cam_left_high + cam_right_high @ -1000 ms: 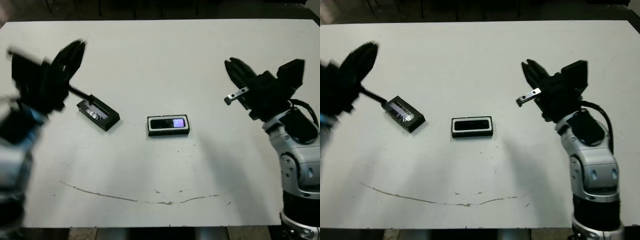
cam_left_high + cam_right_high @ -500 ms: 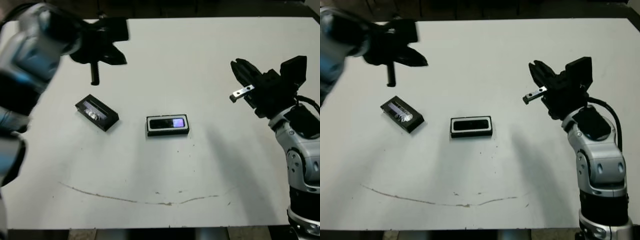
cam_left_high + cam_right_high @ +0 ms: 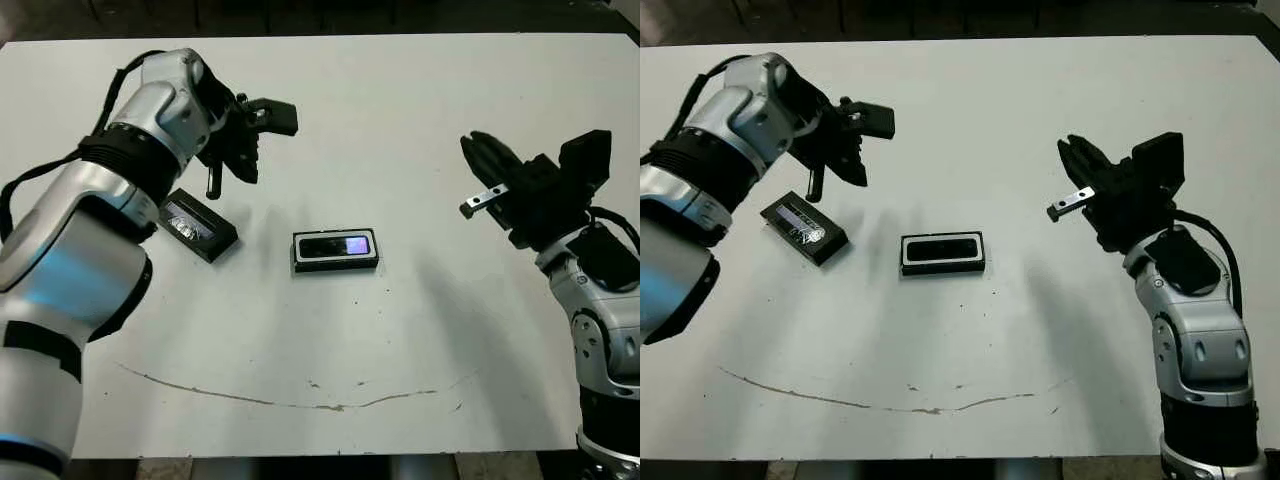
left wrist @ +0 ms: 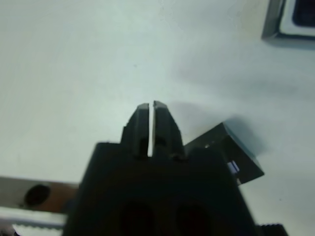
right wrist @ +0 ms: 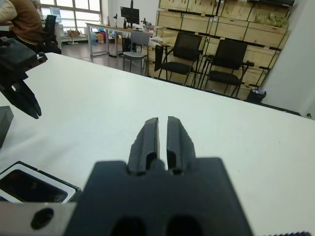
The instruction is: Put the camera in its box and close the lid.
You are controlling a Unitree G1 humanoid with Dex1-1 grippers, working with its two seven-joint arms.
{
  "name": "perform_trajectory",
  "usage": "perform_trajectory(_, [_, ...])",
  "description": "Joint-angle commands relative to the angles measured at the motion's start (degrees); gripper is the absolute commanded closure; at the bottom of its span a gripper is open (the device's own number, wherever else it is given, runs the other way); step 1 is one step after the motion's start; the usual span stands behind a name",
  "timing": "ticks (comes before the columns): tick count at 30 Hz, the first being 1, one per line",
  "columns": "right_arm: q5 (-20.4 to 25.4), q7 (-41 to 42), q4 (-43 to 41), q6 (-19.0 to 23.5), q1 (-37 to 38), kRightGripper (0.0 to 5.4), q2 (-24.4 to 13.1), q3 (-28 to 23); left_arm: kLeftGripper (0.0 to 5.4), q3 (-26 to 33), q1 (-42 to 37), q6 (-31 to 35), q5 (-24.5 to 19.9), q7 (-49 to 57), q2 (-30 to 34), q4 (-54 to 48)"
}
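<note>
From the head views, a matte white tabletop (image 3: pixel 400 120) carries a thin brownish scuff line (image 3: pixel 250 397) near the front edge. The camera (image 3: pixel 337 246), glossy purple window up, lies inside the white-lined box (image 3: pixel 336 265) mid-table. The flat black lid (image 3: pixel 197 223) rests left of it, well apart.

Left wrist: the left pincer (image 4: pixel 151 109) is closed and empty above the lid.

Right wrist: the right pincer (image 5: pixel 163 126) is closed, empty; black chairs (image 5: pixel 202 59) and wooden shelves (image 5: pixel 226 14) stand beyond.
</note>
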Motion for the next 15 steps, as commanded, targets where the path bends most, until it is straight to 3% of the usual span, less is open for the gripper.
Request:
perform_trajectory(1, [0.07, 0.21, -0.21, 0.0, 1.86, 5.39, -0.49, 0.29, 5.4, -1.08, 2.89, -0.46, 2.74, 1.46, -0.29, -0.8])
perform_trajectory(15, [0.18, -0.13, -2.01, 0.31, 2.71, 5.39, -0.25, 1.02, 5.4, -4.34, 8.59, -9.67, 8.81, -1.75, 2.68, -5.69])
